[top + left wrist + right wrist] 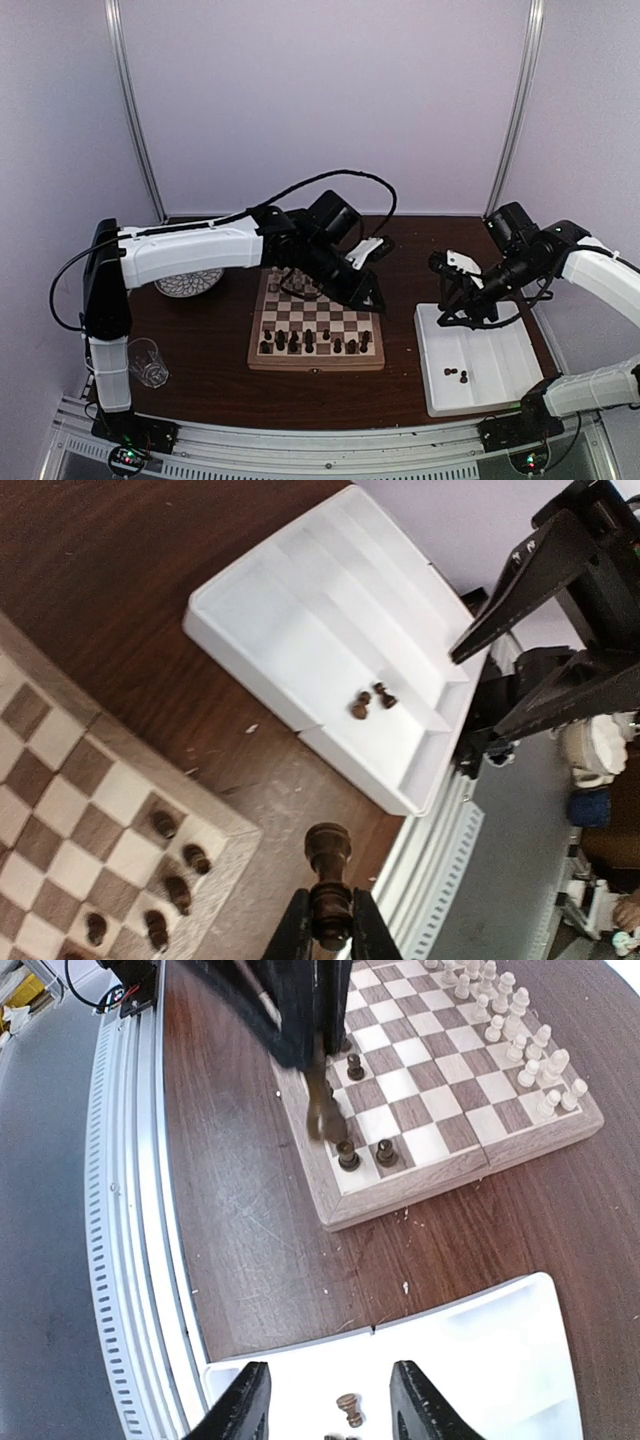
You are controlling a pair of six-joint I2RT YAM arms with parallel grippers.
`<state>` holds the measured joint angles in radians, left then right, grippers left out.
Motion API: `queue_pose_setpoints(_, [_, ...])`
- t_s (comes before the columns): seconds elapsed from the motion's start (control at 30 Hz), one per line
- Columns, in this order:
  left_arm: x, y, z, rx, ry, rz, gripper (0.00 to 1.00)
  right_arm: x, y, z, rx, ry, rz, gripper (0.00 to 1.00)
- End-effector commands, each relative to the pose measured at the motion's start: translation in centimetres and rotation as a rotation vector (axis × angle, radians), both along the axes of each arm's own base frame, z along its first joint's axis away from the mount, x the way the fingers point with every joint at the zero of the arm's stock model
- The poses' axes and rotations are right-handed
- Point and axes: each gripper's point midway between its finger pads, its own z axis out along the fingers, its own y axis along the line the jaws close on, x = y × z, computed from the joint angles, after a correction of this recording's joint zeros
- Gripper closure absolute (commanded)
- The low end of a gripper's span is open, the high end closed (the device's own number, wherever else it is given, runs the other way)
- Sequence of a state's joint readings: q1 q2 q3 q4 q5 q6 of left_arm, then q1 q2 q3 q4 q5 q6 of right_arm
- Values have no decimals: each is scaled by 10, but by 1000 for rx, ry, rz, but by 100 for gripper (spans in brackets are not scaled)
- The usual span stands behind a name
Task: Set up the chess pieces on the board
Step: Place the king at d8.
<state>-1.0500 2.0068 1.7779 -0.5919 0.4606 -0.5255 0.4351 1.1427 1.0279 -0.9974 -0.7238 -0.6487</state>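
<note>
Left wrist view shows the left fingers (292,932) closed on a dark chess piece (328,875), held by the near-right corner of the board (232,865); whether it touches the wood I cannot tell. More dark pieces (178,890) stand on the edge squares there. Right wrist view shows the right fingers (245,1405) spread wide and holding nothing, hanging over the white tray (500,1360), where two loose dark pieces (348,1407) lie below the gap. Cream pieces (510,1020) fill the board's far rows. On the dark worktop (210,340), a glass (148,362) stands near the left arm's base.
</note>
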Motion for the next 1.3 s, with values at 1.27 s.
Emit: queue_pose_setpoints(1.27, [12, 102, -91, 593, -175, -69, 96, 7, -17, -42, -105, 16, -71, 55])
